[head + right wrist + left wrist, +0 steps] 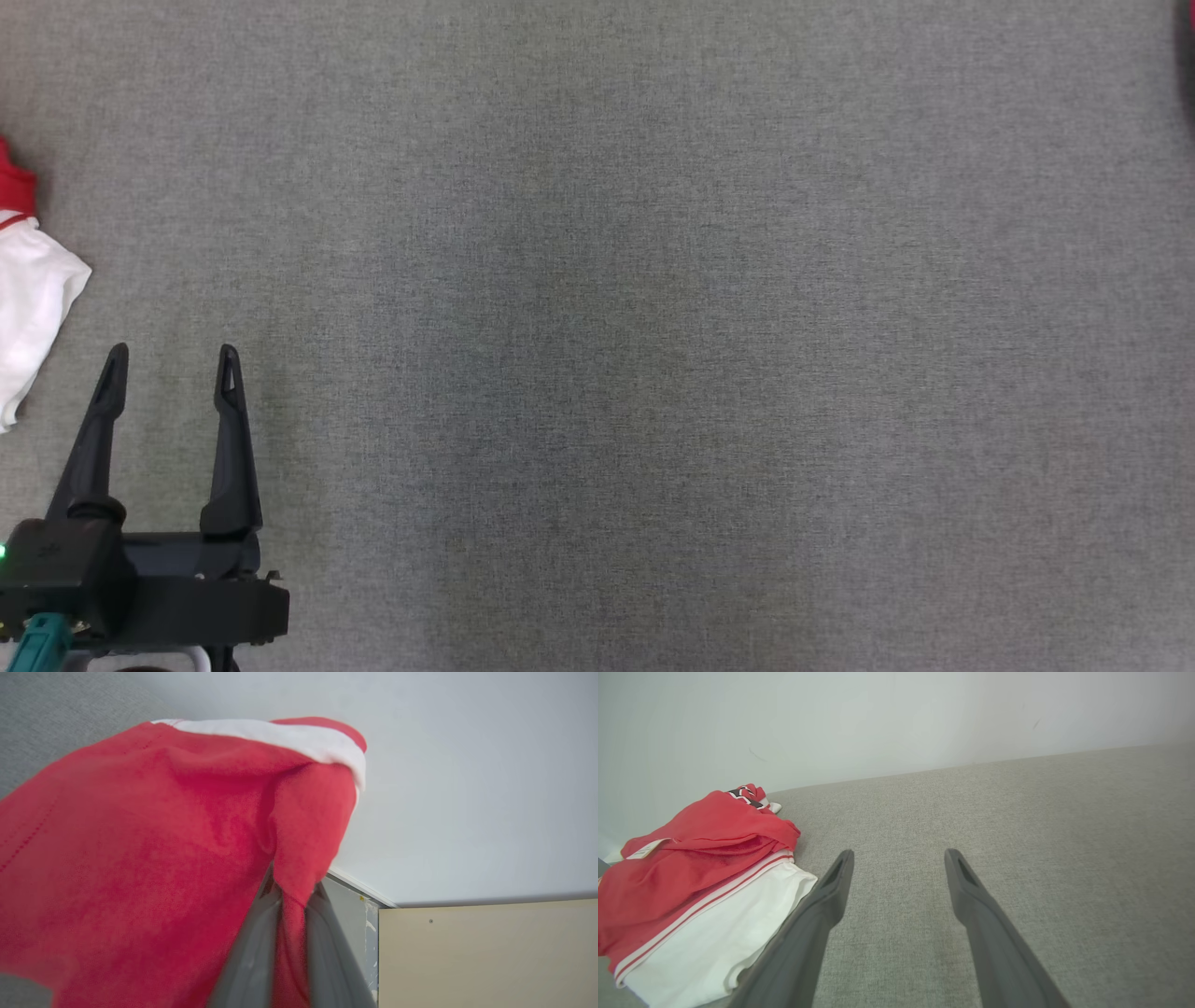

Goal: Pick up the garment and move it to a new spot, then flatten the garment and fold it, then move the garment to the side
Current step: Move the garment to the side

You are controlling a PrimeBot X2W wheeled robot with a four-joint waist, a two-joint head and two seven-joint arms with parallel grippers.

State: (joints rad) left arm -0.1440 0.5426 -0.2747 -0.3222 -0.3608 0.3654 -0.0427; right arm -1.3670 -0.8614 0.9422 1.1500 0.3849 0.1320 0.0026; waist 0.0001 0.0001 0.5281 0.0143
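Garment (140,858), red with white trim, hangs clamped between the closed right fingers (254,952), apparently near the right edge of the table (597,336). Left fingers (971,896), spread and empty, lie well apart from it beside a folded red-and-white pile (691,905); the right arm is nearer.

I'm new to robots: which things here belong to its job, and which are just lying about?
Job: red cloth garment with white trim, pinched in the shut right gripper; grey fabric surface.
Lying about: red-and-white clothes pile beside the open left gripper; cream panel.
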